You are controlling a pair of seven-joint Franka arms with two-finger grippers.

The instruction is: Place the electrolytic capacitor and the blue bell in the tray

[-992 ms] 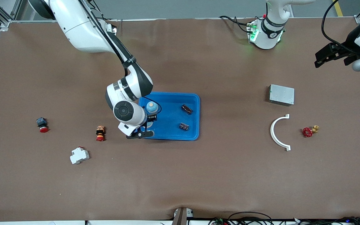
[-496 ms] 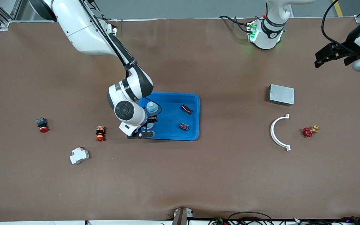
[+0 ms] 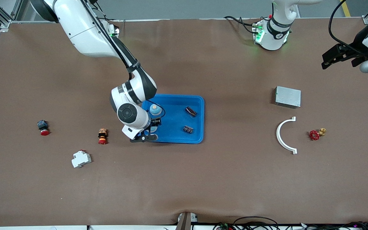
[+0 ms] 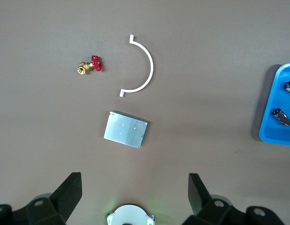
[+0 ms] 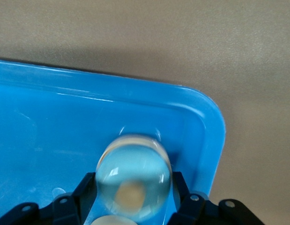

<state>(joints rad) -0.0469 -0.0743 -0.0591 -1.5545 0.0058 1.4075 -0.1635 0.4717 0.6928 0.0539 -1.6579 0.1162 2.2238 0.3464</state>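
Note:
The bright-blue tray point(image 3: 177, 135) lies mid-table. My right gripper point(image 3: 154, 117) is low in the tray's end toward the right arm. It is opening around the blue bell point(image 3: 155, 110), a pale-blue dome with a tan button. In the right wrist view the bell point(image 5: 134, 180) sits between the black fingers point(image 5: 88, 190), beside the tray's rounded corner point(image 5: 208, 117). A dark cylindrical capacitor point(image 3: 190, 111) lies in the tray, also in the left wrist view point(image 4: 280, 117). My left gripper point(image 3: 329, 60) waits open and empty in the air over the left arm's end of the table point(image 4: 133, 187).
A second small dark part point(image 3: 188, 129) lies in the tray. A grey metal box point(image 3: 287, 96), a white arc point(image 3: 283, 135) and a red valve point(image 3: 315, 134) lie toward the left arm's end. Two red push buttons point(image 3: 43, 127) point(image 3: 102, 135) and a white breaker point(image 3: 81, 158) lie toward the right arm's end.
The right arm's wrist has shifted very slightly. The bell stays between the fingers at the same spot in the tray. The left arm has not moved.

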